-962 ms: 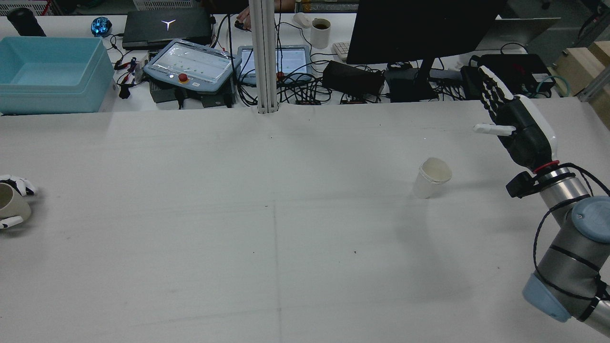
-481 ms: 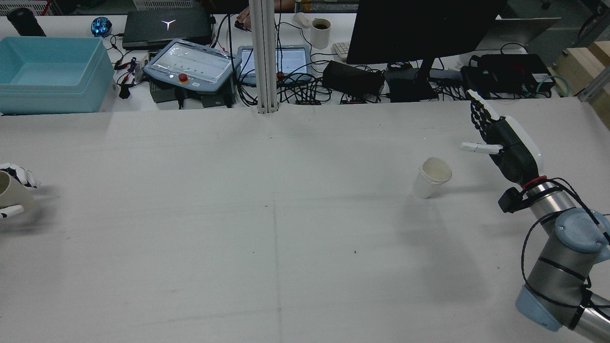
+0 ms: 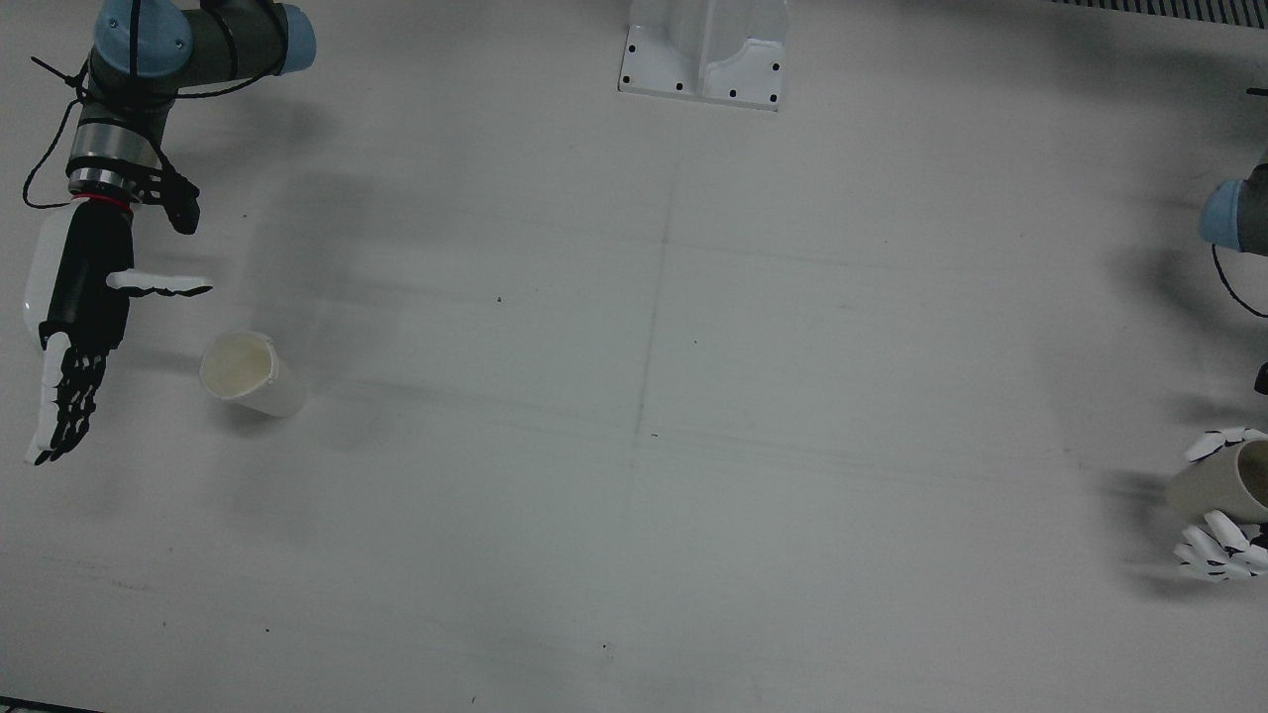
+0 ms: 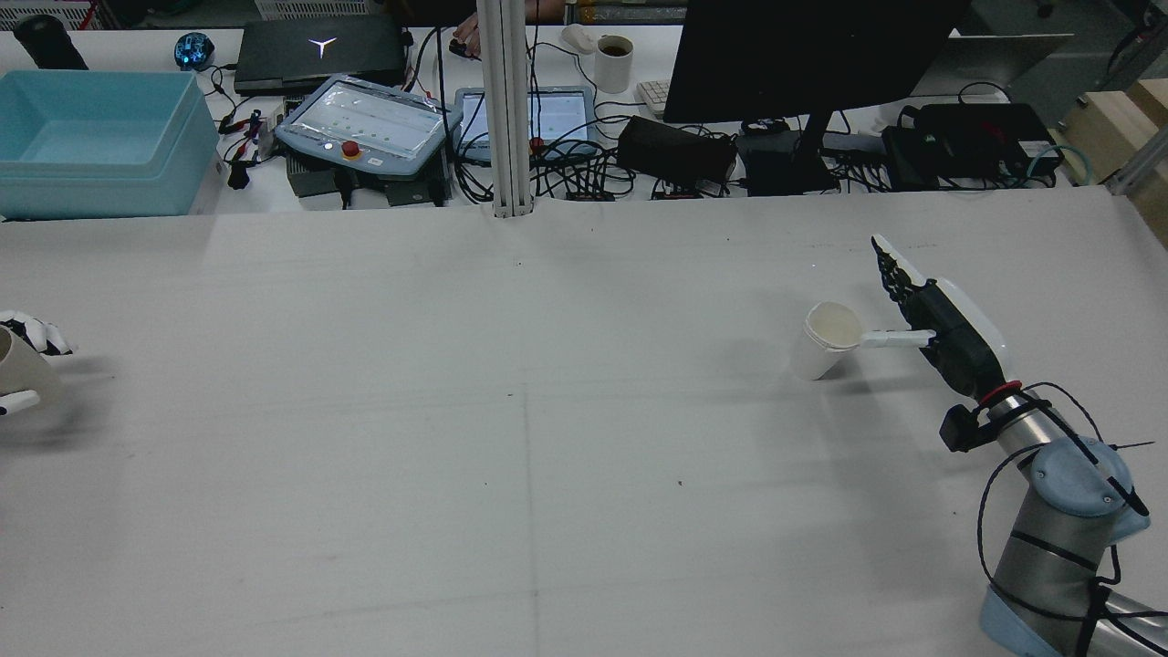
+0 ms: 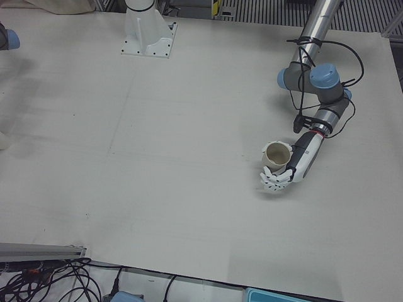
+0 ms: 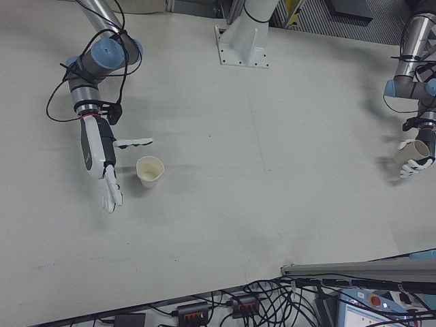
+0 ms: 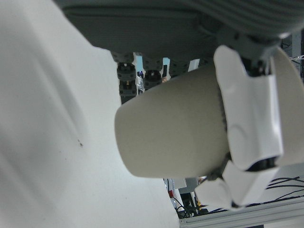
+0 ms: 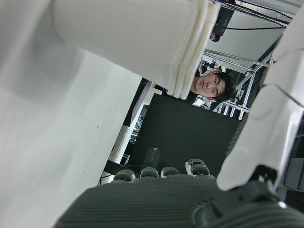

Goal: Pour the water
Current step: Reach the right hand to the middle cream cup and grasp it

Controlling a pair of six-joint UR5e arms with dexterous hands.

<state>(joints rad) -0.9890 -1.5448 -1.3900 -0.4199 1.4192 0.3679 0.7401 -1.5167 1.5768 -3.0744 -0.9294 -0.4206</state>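
Note:
A white paper cup (image 4: pixel 826 342) stands upright on the table (image 4: pixel 547 438), open and pale inside; it also shows in the front view (image 3: pixel 246 374) and the right-front view (image 6: pixel 150 172). My right hand (image 4: pixel 940 319) is open just right of it, fingers stretched out, thumb reaching to the rim. The right hand view shows the cup (image 8: pixel 128 38) close before the palm, not enclosed. My left hand (image 5: pixel 301 165) is shut on a beige cup (image 5: pixel 276 154) at the table's far left edge (image 4: pixel 11 372). Its fingers (image 7: pixel 249 114) wrap the cup (image 7: pixel 171 128).
Beyond the table's far edge lie a blue bin (image 4: pixel 96 141), a teach pendant (image 4: pixel 365 123), cables, a monitor (image 4: pixel 812 55) and a mug (image 4: pixel 613 62). A white post (image 4: pixel 506 109) stands at the far middle; the base of another white stand, on the near side, shows in the front view (image 3: pixel 705 50).
My right hand has come down and moved left toward the white cup; its thumb now reaches the rim. My left hand with the beige cup has shifted slightly left.

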